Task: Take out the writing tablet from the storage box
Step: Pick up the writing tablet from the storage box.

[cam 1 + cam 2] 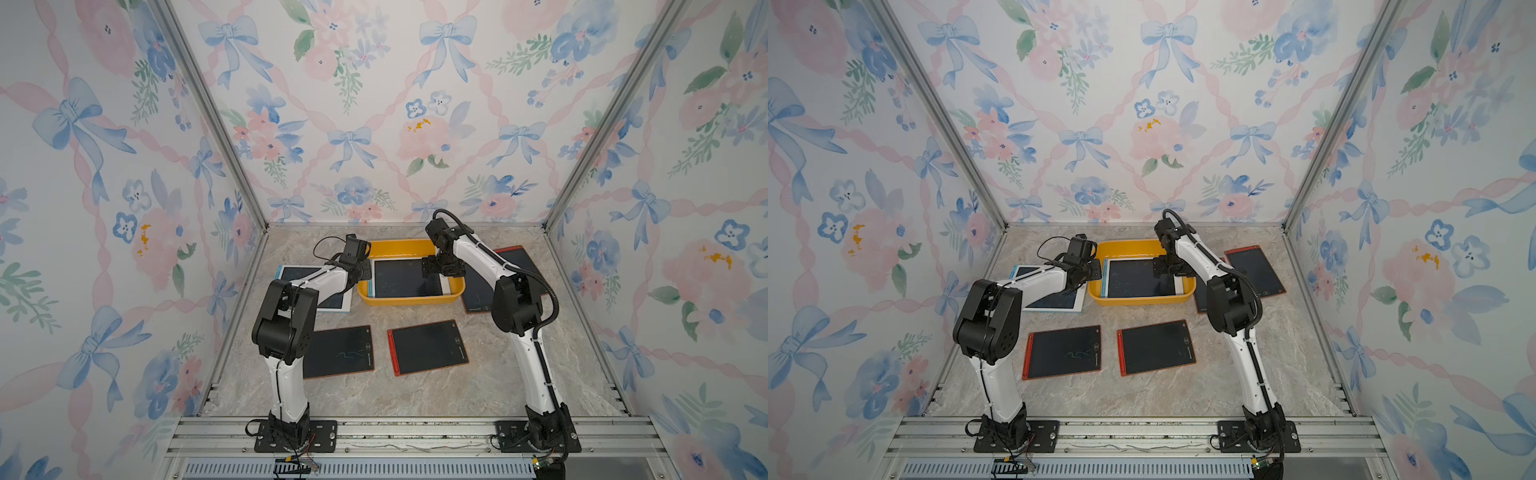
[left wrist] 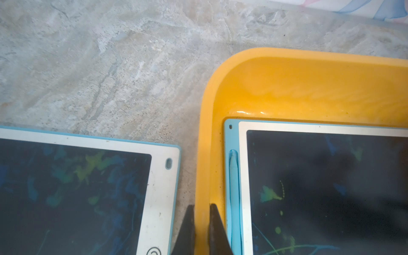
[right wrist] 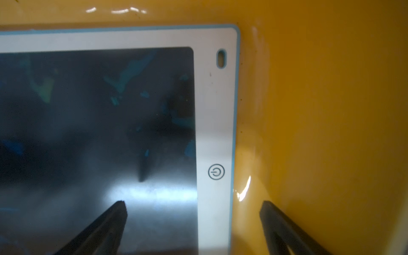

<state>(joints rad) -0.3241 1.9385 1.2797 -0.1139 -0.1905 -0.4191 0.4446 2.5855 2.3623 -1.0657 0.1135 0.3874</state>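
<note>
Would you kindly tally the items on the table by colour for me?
Blue-and-white writing tablets: 2
Red-framed writing tablets: 4, one mostly hidden behind the right arm
Yellow storage box: 1
Total: 7

I see the right gripper (image 3: 193, 204) spread wide at the writing tablet (image 3: 99, 110): one finger over its dark screen, the other beyond its power-icon edge, above the yellow storage box (image 3: 320, 110) the tablet lies in.

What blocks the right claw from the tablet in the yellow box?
Probably nothing, so yes: right claw is open astride the tablet edge, one finger over the screen, one by the storage box wall.
</note>
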